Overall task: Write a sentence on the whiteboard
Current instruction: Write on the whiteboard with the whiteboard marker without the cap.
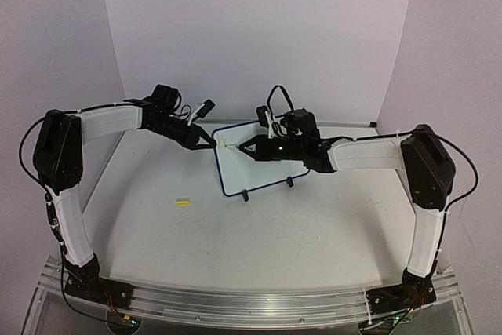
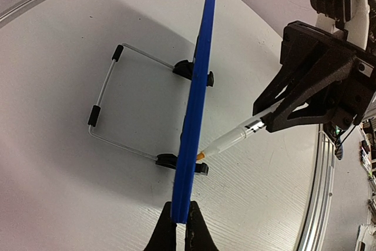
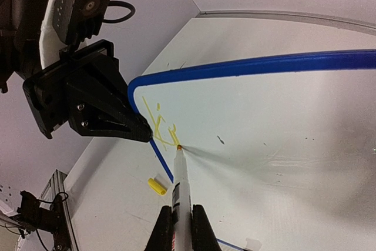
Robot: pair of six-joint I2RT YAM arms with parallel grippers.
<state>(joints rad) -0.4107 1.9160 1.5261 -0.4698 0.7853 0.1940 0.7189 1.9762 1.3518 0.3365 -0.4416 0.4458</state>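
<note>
The whiteboard (image 1: 267, 174) stands tilted on its wire stand (image 2: 106, 95) at mid-table, blue-rimmed, seen edge-on in the left wrist view (image 2: 198, 86). My left gripper (image 2: 182, 213) is shut on the board's left rim near the top corner. My right gripper (image 3: 182, 213) is shut on a white marker (image 3: 181, 183), whose orange-yellow tip touches the board face (image 3: 282, 121). Of the sentence, a few thin yellow strokes (image 3: 160, 123) show by the board's upper left corner, just left of the tip.
A yellow marker cap (image 1: 183, 202) lies on the table left of the board, also visible in the right wrist view (image 3: 156, 186). Two black clip feet (image 2: 188, 69) hold the board's lower edge. Purple walls close off the back and sides.
</note>
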